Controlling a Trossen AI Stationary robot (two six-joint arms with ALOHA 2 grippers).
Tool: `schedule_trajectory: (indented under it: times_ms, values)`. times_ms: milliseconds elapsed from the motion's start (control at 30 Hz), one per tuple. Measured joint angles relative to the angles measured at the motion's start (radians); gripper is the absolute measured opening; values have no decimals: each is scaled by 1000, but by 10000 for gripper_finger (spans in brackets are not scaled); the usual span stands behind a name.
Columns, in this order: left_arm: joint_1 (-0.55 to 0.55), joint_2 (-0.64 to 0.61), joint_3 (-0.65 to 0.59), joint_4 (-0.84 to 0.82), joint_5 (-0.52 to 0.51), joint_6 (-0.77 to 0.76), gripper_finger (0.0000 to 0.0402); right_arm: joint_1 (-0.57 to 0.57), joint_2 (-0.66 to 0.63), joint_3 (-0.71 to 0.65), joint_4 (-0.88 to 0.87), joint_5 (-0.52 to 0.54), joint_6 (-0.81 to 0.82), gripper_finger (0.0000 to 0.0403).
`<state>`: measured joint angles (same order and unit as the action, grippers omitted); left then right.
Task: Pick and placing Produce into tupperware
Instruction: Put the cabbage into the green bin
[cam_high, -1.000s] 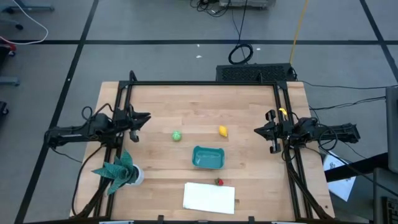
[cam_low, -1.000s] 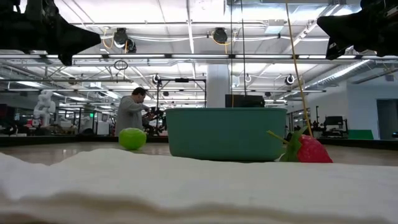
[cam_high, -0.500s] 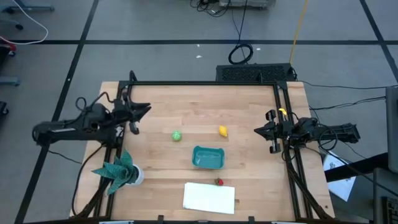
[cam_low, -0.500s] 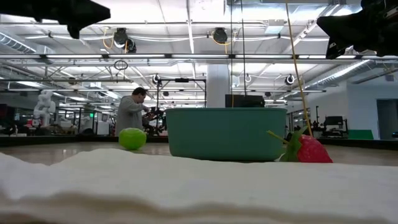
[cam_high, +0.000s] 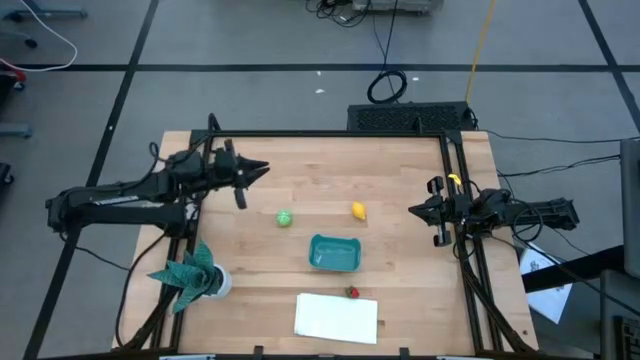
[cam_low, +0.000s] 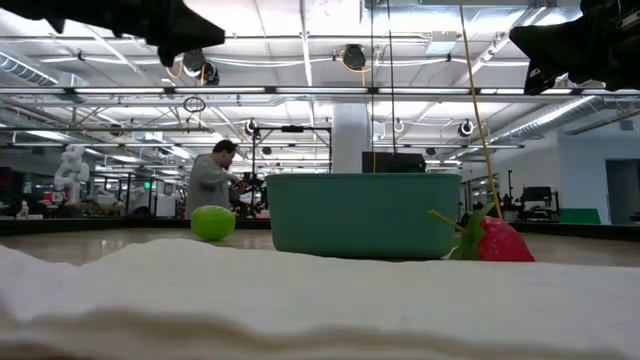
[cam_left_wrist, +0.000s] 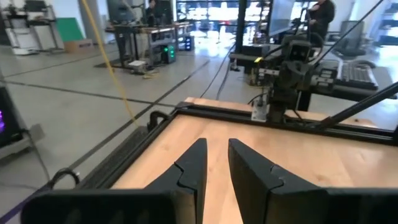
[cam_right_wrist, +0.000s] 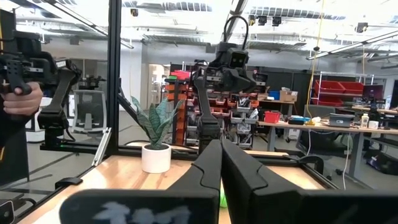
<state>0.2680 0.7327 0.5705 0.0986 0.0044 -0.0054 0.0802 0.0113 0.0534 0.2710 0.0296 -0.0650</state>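
The left gripper (cam_high: 262, 169) has been carried farther out over the table (cam_high: 400, 270) than in the earlier frames and is now held above the wood, up and to the left of the green piece (cam_high: 284, 217). Its fingers are parted by a narrow gap, with nothing between them. The right gripper (cam_high: 413, 210) is unchanged at the right rail, pressed together and empty. All 3 pieces are found where they were: the green piece and the lemon (cam_high: 358, 210) beyond the tupperware (cam_high: 334, 253), the red piece (cam_high: 352, 292) beside the white rectangle (cam_high: 336, 318).
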Motion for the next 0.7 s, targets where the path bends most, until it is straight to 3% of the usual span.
schedule_trajectory:
  times_ms: [500,700]
  values:
    - [139,223,121,39,229,7,72,0,0,0,0,0,0,0]
    - [202,306,172,34,402,22,72,0,0,0,0,0,-1,0]
